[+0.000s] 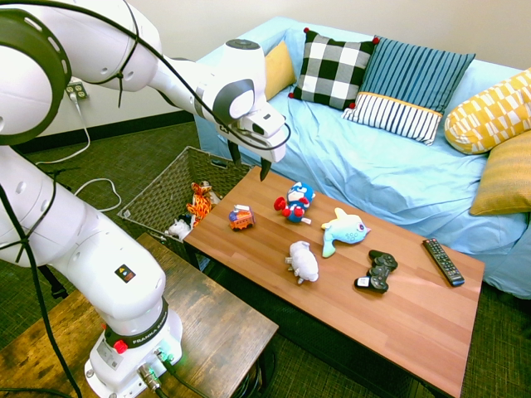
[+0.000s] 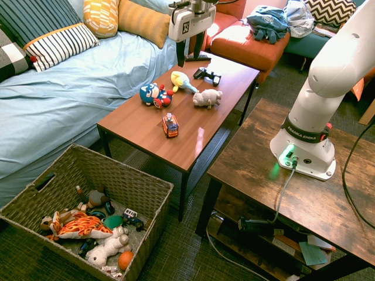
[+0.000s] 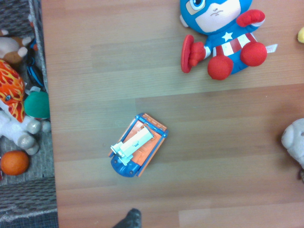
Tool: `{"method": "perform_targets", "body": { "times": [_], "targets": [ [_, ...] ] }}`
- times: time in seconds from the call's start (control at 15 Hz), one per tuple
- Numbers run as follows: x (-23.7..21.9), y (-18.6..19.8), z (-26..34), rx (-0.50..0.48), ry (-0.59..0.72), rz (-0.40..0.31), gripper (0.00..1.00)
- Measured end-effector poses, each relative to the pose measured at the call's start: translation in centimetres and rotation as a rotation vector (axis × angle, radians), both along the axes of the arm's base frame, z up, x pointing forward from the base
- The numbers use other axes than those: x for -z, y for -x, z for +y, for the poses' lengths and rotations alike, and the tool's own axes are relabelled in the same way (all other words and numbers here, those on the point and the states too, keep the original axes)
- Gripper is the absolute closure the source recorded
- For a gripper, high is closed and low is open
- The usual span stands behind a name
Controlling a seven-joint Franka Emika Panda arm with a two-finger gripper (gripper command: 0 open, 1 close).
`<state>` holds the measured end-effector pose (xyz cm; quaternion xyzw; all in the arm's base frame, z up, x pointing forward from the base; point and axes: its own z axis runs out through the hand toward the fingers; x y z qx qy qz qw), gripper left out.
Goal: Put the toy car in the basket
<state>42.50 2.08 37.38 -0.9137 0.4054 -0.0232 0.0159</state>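
The toy car [image 1: 241, 217], orange-red with blue and white parts, stands on the wooden table [image 1: 398, 315] near the end next to the basket. It also shows in the second exterior view [image 2: 170, 124] and in the wrist view [image 3: 137, 151]. The woven wicker basket [image 1: 166, 186] sits on the floor at that table end, and several toys lie inside the basket [image 2: 126, 181]. My gripper [image 1: 249, 163] hangs open well above the table, over the car, with nothing between its fingers [image 2: 179, 54].
A red-blue-white plush figure [image 1: 294, 201], a blue-yellow fish plush [image 1: 343, 229] and a pale plush animal [image 1: 303, 261] lie around the table's middle. A game controller [image 1: 377, 270] and a remote [image 1: 442, 260] lie further along. A blue sofa [image 1: 390, 166] runs behind, and a dark wooden table [image 2: 281, 175] stands alongside.
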Motion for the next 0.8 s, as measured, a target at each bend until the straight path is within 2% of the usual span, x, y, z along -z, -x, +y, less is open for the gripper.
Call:
{"method": "perform_targets", "body": {
  "times": [0.2,0.47,0.8],
  "targets": [
    [0.6,-0.3,0.1,-0.004,-0.002,0.001,0.00],
    [4.8,-2.0,2.6,0.029,-0.029,0.015,0.00],
    [13.2,-4.4,7.1,0.103,-0.079,0.153,0.00]
  ]
}}
